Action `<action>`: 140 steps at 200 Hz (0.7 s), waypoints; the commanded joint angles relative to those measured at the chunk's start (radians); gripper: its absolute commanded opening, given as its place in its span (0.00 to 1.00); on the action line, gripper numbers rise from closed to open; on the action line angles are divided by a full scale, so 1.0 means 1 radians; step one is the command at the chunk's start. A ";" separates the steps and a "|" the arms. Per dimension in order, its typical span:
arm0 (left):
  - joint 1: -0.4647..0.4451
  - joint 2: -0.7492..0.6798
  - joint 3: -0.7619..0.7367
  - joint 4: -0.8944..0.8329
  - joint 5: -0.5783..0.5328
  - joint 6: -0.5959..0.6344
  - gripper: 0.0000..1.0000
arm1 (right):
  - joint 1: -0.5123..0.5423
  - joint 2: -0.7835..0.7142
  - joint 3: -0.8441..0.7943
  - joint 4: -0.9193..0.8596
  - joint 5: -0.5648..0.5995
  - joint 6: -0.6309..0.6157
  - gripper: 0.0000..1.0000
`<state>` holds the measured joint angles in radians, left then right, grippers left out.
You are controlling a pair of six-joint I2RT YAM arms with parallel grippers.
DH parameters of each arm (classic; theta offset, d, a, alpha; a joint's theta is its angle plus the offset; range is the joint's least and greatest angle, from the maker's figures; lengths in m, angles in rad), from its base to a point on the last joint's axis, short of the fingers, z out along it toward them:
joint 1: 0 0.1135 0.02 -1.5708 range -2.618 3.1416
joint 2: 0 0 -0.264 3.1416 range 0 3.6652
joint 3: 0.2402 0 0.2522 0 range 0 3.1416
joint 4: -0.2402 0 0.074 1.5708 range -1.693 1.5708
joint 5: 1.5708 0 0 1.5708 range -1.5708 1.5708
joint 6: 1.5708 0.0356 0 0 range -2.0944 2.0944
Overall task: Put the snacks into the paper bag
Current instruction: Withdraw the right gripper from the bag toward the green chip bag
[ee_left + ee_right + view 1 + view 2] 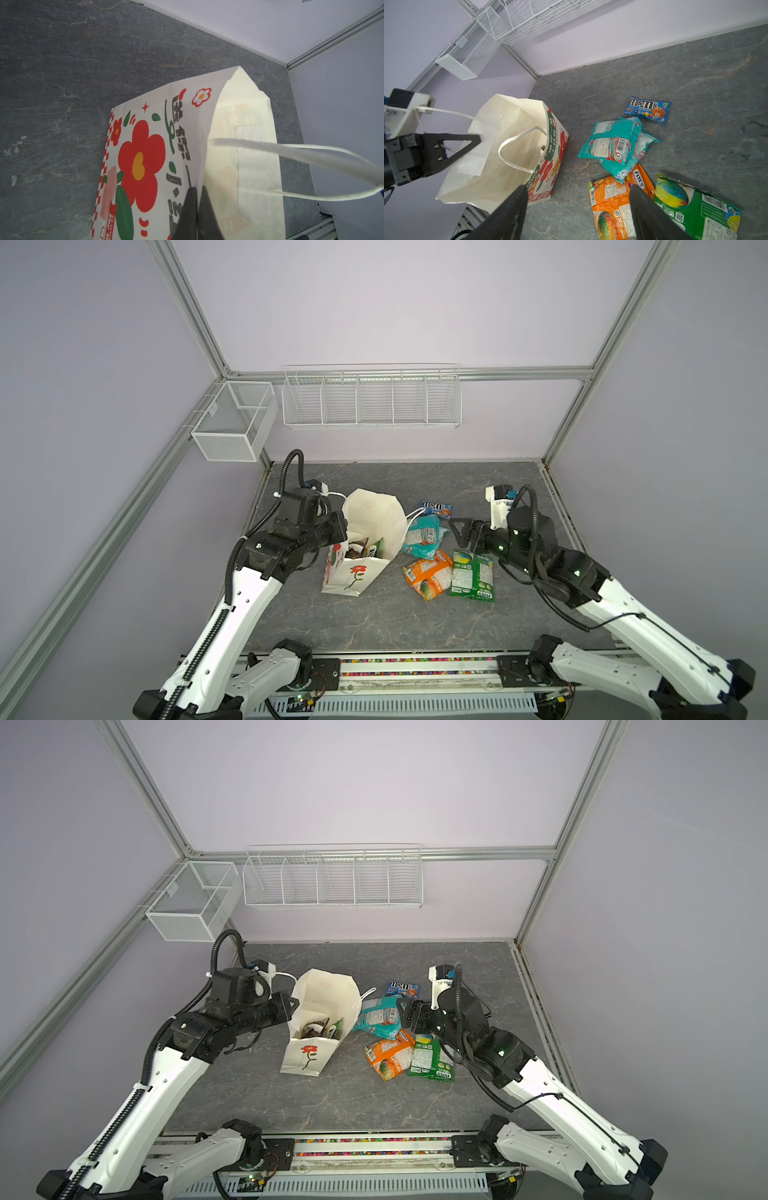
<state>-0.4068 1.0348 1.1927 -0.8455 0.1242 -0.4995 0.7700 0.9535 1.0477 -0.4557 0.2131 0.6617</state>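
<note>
While the left gripper [198, 188] pinched the paper bag [353, 578] by its side wall near the rim, fingers narrow w/ only paper btwn them, the bag stood upright and open on the counter [374, 626], left of centre. A dark pkt [356, 549] and a green-white pkt [376, 549] showed inside; brands too small to tell. The right gripper [578, 188] hung empty over the loose pile, fingers wide.

Step in hand, by my read: going for the next snack. Five lay right of the bag:
- two teal bags, one on the other, nearest, one corner on the orange FOX'S bag [428, 576]
- green bag [471, 574], just beside the orange one
- M&M's pack [436, 509], apart, toward the back wall

Next move prob. calls for a drop onto the upper teal bag, a firm pinch on crinkly film, then a lift over the rim w/o knocking the bag.

The counter was dark grey, stone-look. The room had lilac walls, an alu frame, a long wire basket [372, 400] and a mesh box [232, 427] up on the wall.
</note>
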 commanded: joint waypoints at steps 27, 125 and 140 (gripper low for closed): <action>-0.005 -0.002 -0.012 0.016 -0.004 0.006 0.00 | -0.072 -0.025 -0.076 -0.028 -0.045 0.102 0.82; -0.005 0.000 -0.018 0.020 -0.004 0.007 0.00 | -0.186 -0.064 -0.248 -0.029 -0.121 0.212 0.92; -0.005 0.000 -0.020 0.022 -0.006 0.007 0.00 | -0.206 -0.074 -0.272 -0.032 -0.137 0.222 0.92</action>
<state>-0.4068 1.0351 1.1851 -0.8352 0.1246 -0.4995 0.5926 0.9073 0.8154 -0.4843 0.1127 0.8352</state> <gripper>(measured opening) 0.047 0.919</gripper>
